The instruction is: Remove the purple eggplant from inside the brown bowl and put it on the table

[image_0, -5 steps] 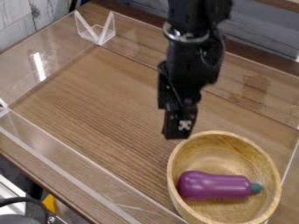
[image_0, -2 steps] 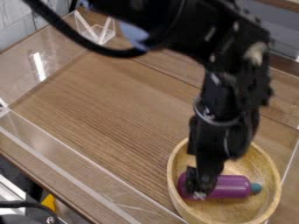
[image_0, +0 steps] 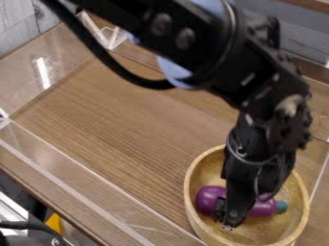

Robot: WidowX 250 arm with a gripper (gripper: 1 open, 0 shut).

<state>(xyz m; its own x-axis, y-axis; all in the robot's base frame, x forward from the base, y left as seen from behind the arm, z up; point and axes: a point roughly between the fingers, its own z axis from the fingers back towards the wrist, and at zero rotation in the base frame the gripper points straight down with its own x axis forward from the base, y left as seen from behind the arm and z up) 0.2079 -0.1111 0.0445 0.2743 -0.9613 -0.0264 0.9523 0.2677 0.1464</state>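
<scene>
The purple eggplant (image_0: 207,199) lies on its side inside the brown bowl (image_0: 195,177), at the front right of the table (image_0: 115,125). Its teal stem end points right. My black gripper (image_0: 240,209) points straight down into the bowl, open, with its fingers on either side of the eggplant's middle. The fingers hide the middle of the eggplant, so only its two ends show. Whether the fingers touch it I cannot tell.
Low clear acrylic walls (image_0: 77,197) run around the tabletop. A small clear acrylic stand (image_0: 108,35) sits at the back left. The arm's dark bulk (image_0: 193,48) crosses above the back and right of the table.
The arm has swung right and down, from above the table just left of the bowl into the bowl over the eggplant. The wrist has rolled. The eggplant and bowl have not moved.
</scene>
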